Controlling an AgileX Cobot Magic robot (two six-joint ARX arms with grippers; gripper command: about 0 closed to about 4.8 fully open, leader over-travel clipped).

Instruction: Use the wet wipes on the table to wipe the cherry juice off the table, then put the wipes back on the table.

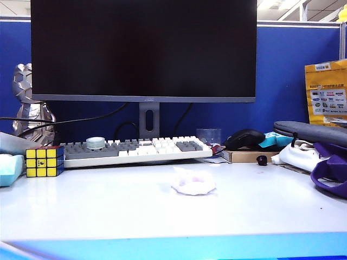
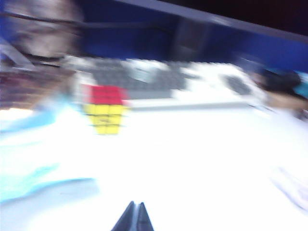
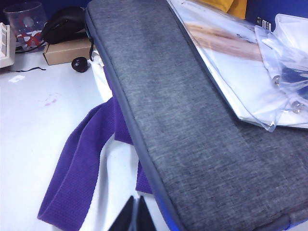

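While left wrist feed smears badly, I see left gripper (image 2: pixel 133 219) pinched shut, empty, above table (image 1: pixel 108 208). Wet wipes (image 1: pixel 193 182) lie mid-table before keyboard (image 1: pixel 135 149). Right gripper (image 3: pixel 134 216) shut, empty, beside grey case (image 3: pixel 192 130); faint juice stain (image 3: pixel 50 100) barely readable.

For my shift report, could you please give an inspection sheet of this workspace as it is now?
Surface: white table, faint pink smear left near the black ball.
Job's things: stained wet wipes lying crumpled mid-table.
Clutter: Rubik's cube, keyboard, mouse, grey sleeve, purple straps.
Grippers: left gripper shut, empty; right gripper shut, empty, over the straps.
Cables: black ones behind the monitor.
Surroundings: blue partition.
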